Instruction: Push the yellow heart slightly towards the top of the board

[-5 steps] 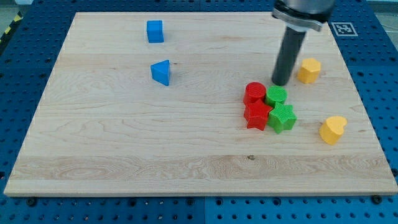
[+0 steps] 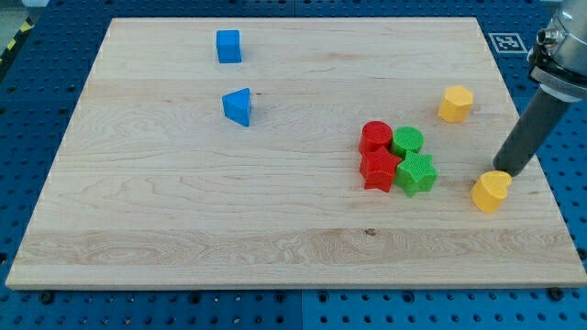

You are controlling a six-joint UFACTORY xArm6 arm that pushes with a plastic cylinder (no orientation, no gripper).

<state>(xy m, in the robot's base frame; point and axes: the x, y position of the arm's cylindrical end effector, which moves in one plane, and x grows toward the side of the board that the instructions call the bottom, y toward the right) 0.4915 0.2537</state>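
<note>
The yellow heart (image 2: 491,192) lies near the board's right edge, in the lower right part of the view. My tip (image 2: 503,172) stands at the heart's upper right side, touching or almost touching it. The dark rod rises from there towards the view's upper right. A second yellow block, hexagon-like (image 2: 455,104), lies above and to the left of the heart.
A cluster sits left of the heart: red cylinder (image 2: 375,136), red star (image 2: 379,170), green cylinder (image 2: 407,141), green star (image 2: 417,173). A blue cube (image 2: 228,46) and a blue triangular block (image 2: 238,106) lie at upper left. The wooden board (image 2: 183,211) ends just right of the heart.
My tip has moved from beside the yellow hexagon and the cluster's top, right and down, to the yellow heart's upper right side. The blocks look unmoved.
</note>
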